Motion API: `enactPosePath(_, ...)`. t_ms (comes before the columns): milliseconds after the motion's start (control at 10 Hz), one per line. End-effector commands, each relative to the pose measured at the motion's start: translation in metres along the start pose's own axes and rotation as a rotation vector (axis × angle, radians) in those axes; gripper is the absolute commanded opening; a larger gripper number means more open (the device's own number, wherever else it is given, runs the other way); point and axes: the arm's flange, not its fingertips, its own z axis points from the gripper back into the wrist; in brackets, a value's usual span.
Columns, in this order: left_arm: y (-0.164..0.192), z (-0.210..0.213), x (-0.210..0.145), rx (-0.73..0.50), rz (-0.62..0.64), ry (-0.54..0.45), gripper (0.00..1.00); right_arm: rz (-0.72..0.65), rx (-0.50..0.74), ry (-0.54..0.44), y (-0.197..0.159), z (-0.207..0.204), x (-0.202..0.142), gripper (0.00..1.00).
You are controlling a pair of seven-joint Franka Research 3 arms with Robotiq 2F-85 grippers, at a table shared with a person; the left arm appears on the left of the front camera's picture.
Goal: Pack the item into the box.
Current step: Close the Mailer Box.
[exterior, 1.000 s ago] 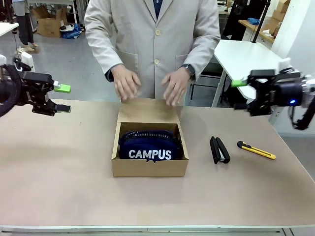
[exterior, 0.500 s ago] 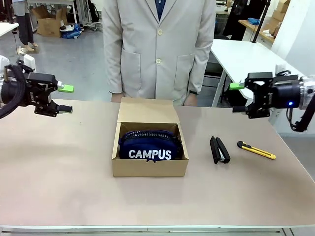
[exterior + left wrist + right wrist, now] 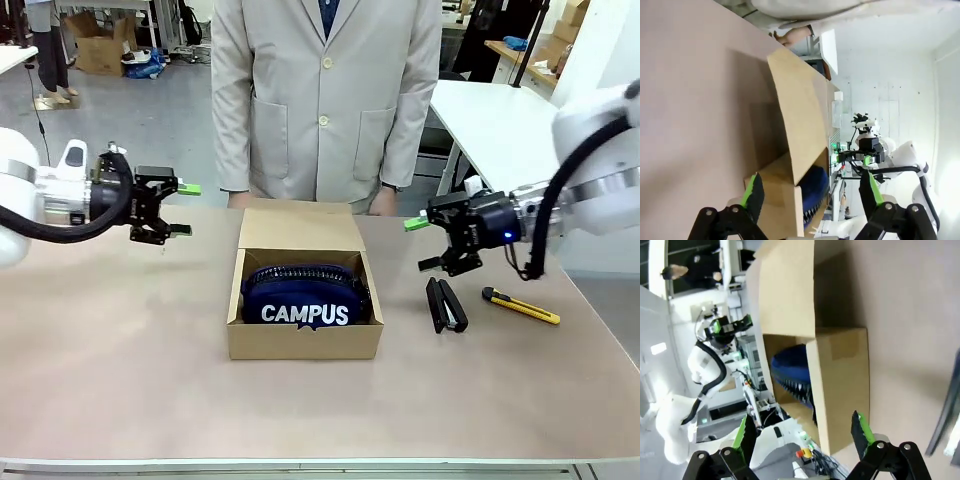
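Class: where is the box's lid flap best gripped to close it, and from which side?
Probably its free top edge, pinched from above: the lid flap stands raised behind the pouch, hinged at the box's back wall, leaving that edge exposed.

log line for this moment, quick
pouch: in box | lid: up | left tool: open, empty, left of box | right tool: open, empty, right of box

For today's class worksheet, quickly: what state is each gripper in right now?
Left gripper: open, holding nothing.
Right gripper: open, holding nothing.
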Motion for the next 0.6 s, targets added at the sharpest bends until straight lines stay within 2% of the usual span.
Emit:
enactPosePath(0, 0.012, -0.022, 0.022, -0.004, 0.023, 0.031, 1.0, 0.032, 0.028, -0.024, 0.007, -0.02, 0.028, 1.0)
enactPosePath(200, 0.027, -0.054, 0.03, -0.022, 0.019, 0.093, 1.0, 0.075, -0.005, -0.054, 0.002, -0.049, 0.059, 1.0)
enactPosePath(500, 0.032, -0.086, 0.029, -0.128, -0.021, 0.151, 1.0, 0.082, 0.06, -0.006, -0.014, -0.079, 0.092, 1.0)
